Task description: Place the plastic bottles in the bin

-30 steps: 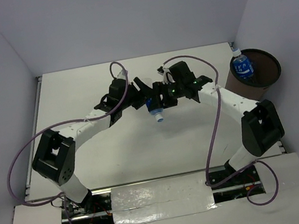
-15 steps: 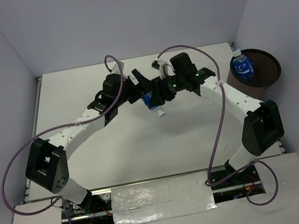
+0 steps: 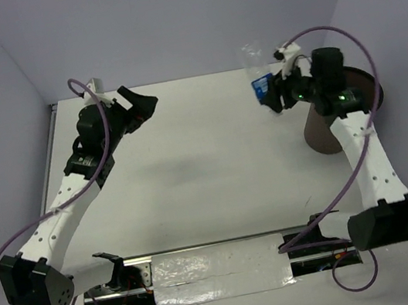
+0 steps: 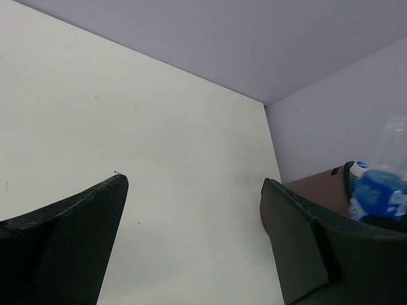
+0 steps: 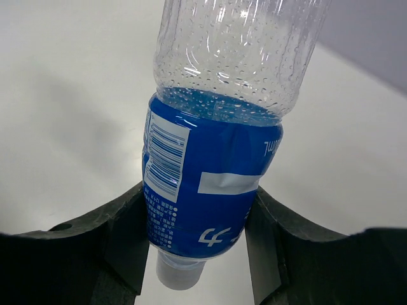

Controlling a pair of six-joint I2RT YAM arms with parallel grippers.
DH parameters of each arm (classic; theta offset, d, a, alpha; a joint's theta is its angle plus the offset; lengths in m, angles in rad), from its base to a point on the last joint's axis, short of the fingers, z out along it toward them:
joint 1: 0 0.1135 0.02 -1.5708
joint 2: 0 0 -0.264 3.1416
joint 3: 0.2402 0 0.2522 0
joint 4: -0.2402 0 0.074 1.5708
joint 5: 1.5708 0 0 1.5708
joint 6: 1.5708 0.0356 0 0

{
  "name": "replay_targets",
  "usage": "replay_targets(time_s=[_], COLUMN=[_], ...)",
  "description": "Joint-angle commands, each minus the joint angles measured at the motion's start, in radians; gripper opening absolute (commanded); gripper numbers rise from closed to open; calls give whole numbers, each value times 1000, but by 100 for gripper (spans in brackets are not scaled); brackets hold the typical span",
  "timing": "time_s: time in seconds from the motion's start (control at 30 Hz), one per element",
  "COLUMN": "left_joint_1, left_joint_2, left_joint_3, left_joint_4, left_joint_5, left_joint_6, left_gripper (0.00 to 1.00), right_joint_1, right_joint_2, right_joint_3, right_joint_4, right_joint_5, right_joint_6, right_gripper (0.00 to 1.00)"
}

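My right tool (image 3: pixel 268 93) is clamped on a blue-labelled plastic bottle (image 3: pixel 254 66), pinching it at the label, cap pointing down and clear body up; the bottle hangs above the worktop (image 3: pixel 206 168), just beside the brown bin (image 3: pixel 320 133), to its left in the top view; my left tool (image 3: pixel 137 105) gapes wide, gripping nothing, well apart over the worktop's far left corner.

Clear, glossy plastic is seen on the bottle (image 5: pixel 219 127), beaded with droplets inside and wrapped in a shiny blue film label (image 5: pixel 210 190). The fingers (image 5: pixel 121 244) are finished matt black, kinda grainy. The table (image 3: pixel 209 183) is done in smooth matt white.
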Motion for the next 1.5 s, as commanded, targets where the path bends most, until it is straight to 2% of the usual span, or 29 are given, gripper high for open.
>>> replay_targets(time_s=[0.0, 0.17, 0.3, 0.5, 0.6, 0.7, 0.8, 0.9, 0.93, 1.0, 1.03, 1.1, 1.27, 1.4, 1.47], left_joint_1=[19, 23, 23, 25, 25, 26, 26, 26, 25, 26, 26, 26, 26, 26, 25], left_joint_2=[-51, -97, -129, -167, -171, -171, -169, -171, -172, -178, -180, -189, -201, -187, -186], left_joint_3=[-55, -143, -205, -238, -247, -259, -265, -270, -272, -273, -275, -278, -290, -261, -243], left_joint_4=[-7, 13, 32, 17, 5, 5, 13, 19, 22, 25, 25, 28, 100, 135, 140], left_joint_5=[-1, 36, 48, 59, 68, 79, 90, 97, 99, 101, 102, 110, 191, 271, 292], left_joint_6=[49, 27, 4, 19, 24, 20, 9, 0, -3, -11, -11, -14, -10, 3, 7], left_gripper=[99, 99, 99, 99, 99, 99, 99, 99, 99, 99, 99, 99, 99, 99, 100], right_joint_1=[-136, -313, -372, -524, -557, -566, -578, -603, -613, -623, -627, -633, -633, -632, -626], right_joint_2=[-117, -199, -190, -89, -70, -64, -36, -1, 16, 27, 27, 10, -21, 2, 27], right_joint_3=[36, -12, -44, -12, -59, -153, -161, -159, -158, -147, -142, -139, -76, 89, 160], right_joint_4=[94, 194, 269, 288, 340, 397, 397, 400, 398, 385, 382, 374, 267, 91, -72], right_joint_5=[100, 181, 319, 335, 332, 353, 358, 349, 340, 329, 321, 294, 150, -46, -255], right_joint_6=[-108, -155, -192, -146, -160, -192, -192, -188, -188, -186, -185, -180, -173, -108, -93], right_gripper=[19, 19, 18, 19, 21, 31, 39, 60, 70, 81, 92, 100, 100, 100, 100])
